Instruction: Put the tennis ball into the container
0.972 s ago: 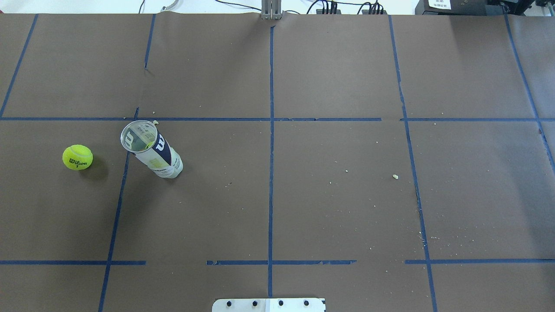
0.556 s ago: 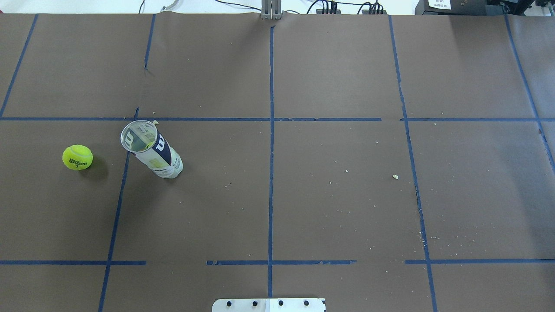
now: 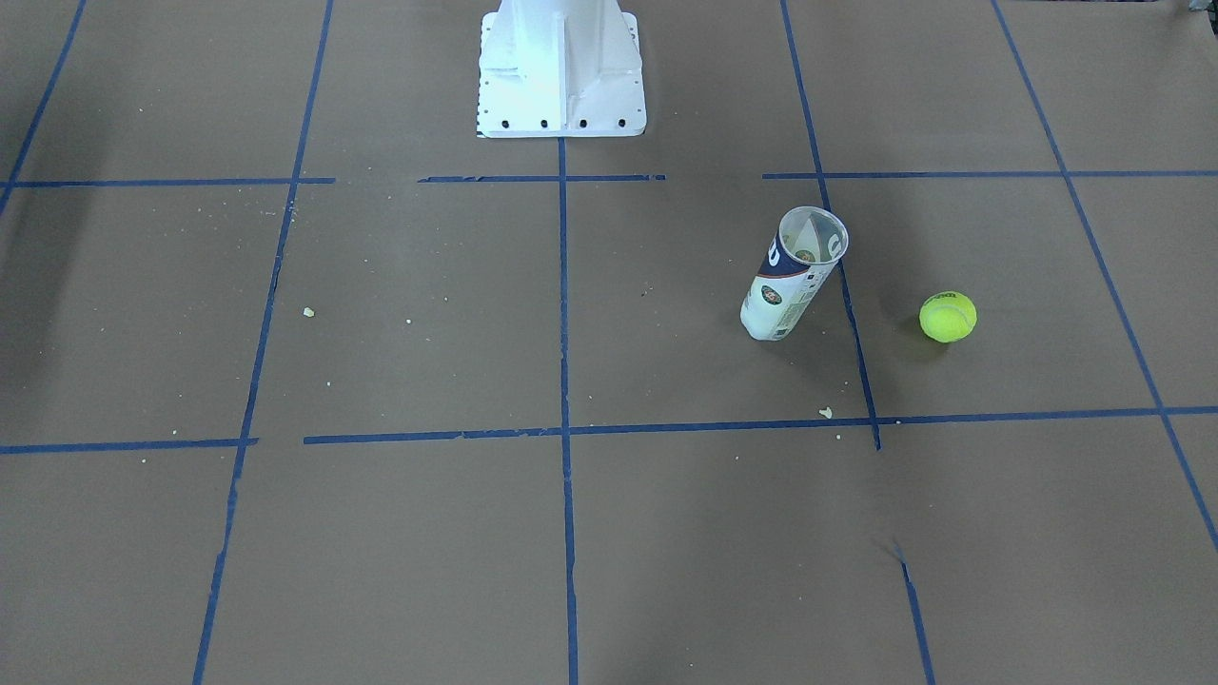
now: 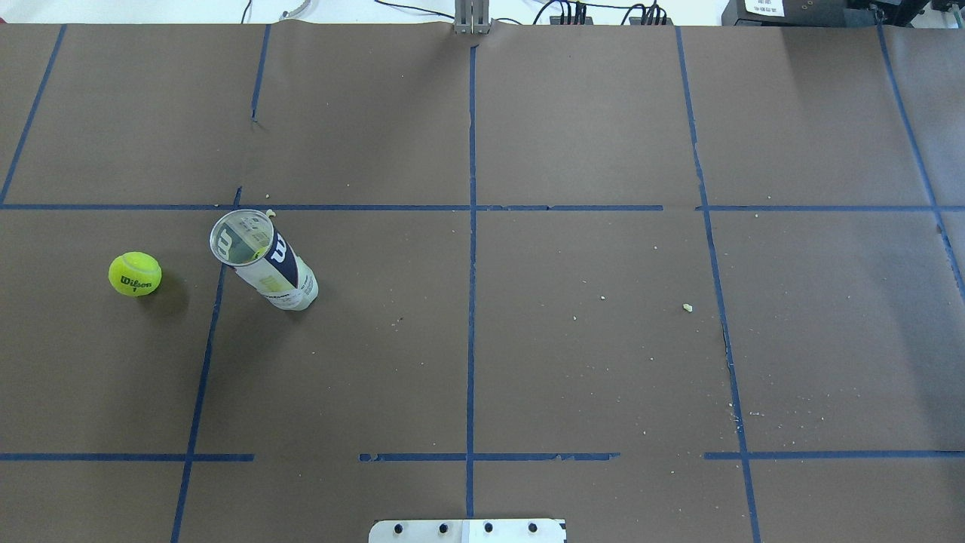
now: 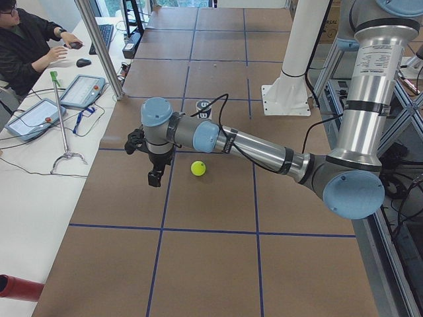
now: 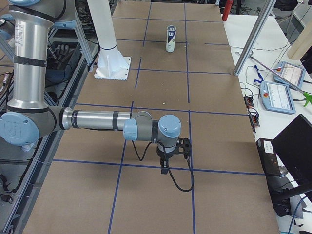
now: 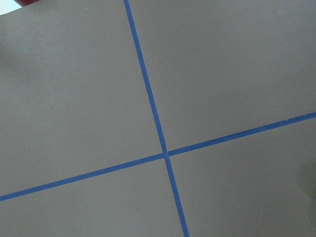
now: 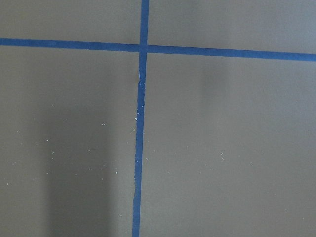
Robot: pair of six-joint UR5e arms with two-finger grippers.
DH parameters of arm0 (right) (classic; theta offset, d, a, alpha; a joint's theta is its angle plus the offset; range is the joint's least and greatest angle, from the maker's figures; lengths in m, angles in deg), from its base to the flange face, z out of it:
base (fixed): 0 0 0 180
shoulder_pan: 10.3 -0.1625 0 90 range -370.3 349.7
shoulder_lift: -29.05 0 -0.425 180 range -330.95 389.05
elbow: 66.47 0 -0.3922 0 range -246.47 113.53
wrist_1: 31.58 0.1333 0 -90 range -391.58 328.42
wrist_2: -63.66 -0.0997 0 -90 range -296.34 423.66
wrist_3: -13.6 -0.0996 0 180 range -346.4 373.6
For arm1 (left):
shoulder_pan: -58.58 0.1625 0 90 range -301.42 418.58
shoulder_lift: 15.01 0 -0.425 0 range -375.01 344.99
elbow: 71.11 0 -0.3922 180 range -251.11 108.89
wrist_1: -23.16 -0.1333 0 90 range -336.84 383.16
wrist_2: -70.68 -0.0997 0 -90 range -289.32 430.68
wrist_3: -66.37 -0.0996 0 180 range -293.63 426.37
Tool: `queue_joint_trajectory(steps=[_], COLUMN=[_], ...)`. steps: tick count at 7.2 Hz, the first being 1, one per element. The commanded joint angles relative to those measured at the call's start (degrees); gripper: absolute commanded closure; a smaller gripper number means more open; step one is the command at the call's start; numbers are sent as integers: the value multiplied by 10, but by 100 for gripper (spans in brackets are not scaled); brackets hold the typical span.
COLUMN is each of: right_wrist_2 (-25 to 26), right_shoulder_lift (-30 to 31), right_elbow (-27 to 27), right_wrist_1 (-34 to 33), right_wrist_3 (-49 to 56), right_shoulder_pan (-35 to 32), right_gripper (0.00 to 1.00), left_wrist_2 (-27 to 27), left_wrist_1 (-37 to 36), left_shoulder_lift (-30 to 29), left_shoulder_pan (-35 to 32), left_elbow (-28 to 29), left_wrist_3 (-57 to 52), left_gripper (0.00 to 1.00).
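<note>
The tennis ball (image 4: 135, 274) reads "Wilson 1"; the container (image 4: 265, 262) bears a white W. Grip of left hand (image 5: 153, 178) and right hand (image 6: 165, 168): both empty; whether open or closed, cannot tell.

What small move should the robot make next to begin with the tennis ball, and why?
Probably carry the left gripper sideways until it hangs over the tennis ball. The ball lies free on the table, apart from the upright, open container. That gripper is beside the ball in the left side view, not over it.

Silver arm tubes (image 5: 258, 146), pale blue joint caps (image 5: 156, 112), looping black cable (image 5: 227, 109), black left pincer (image 5: 154, 177), white bolted pedestal (image 3: 561, 67)
</note>
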Motion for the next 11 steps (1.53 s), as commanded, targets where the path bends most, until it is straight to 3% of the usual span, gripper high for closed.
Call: queue_joint_trajectory(steps=[1,3,5,8,9,11], right_wrist_2=[0,0,0,0,0,0], right_shoulder_lift=[0,0,1,1,1,1], right_elbow=[0,0,0,0,0,0], right_wrist_1=[0,-1,0,0,0,0], right_wrist_3=[0,0,0,0,0,0], right_shoulder_pan=[0,0,0,0,0,0], right_gripper=[0,0,0,0,0,0], left_wrist_2=[-3,-42,-88,-156,-156,-169], left_wrist_1=[115,151,166,207,257,279], left_shoulder_lift=[45,54,52,54,54,55], left_shoulder_pan=[71,146,217,270,271,298], left_elbow=[-41,-85,-88,-45,-8,12], left_wrist_3=[234,368,429,455,455,467], left_gripper=[0,0,0,0,0,0])
